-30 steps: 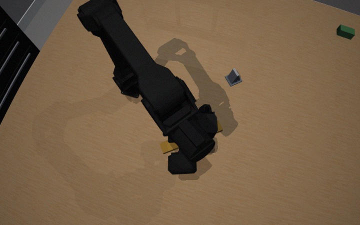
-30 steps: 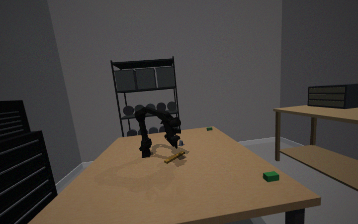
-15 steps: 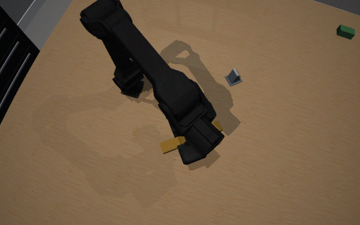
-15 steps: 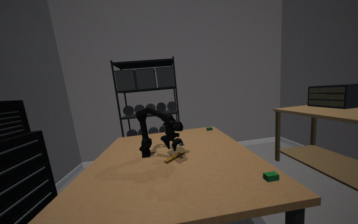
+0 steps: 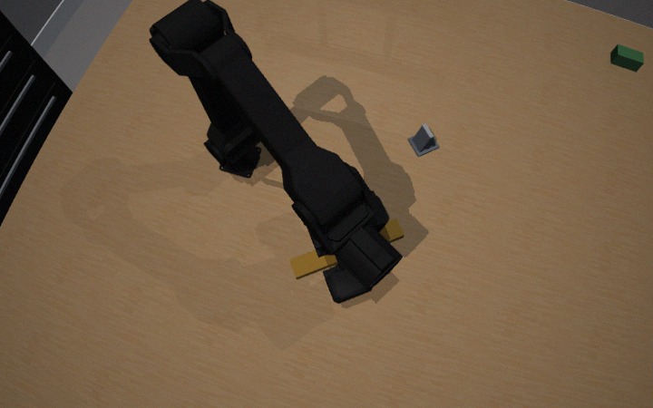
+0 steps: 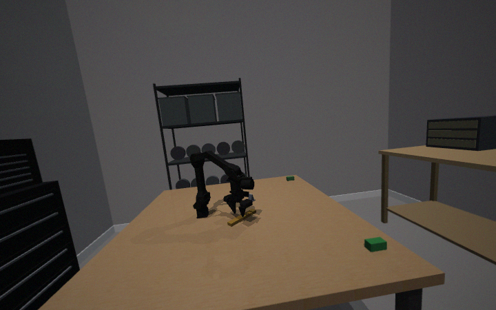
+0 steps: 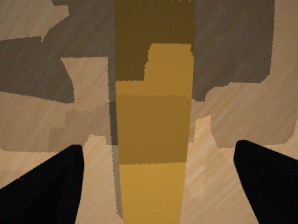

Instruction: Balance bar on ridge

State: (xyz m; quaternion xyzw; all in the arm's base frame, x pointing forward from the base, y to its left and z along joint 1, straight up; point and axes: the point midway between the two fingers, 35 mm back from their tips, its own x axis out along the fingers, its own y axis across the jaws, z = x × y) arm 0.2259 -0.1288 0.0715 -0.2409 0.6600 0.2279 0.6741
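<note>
The yellow bar lies flat on the table. In the top view its middle is hidden under the arm. My gripper is open and empty, pointing down over the bar's middle. In the wrist view the bar runs lengthwise between the two fingertips, with a gap on each side. In the top view the fingertips are hidden by the gripper body. The ridge is a small grey wedge on a square base. It stands apart from the bar with nothing on it.
A green block lies near the table's far corner. Another green block lies near the right edge in the exterior view. A black drawer cabinet stands beside the table.
</note>
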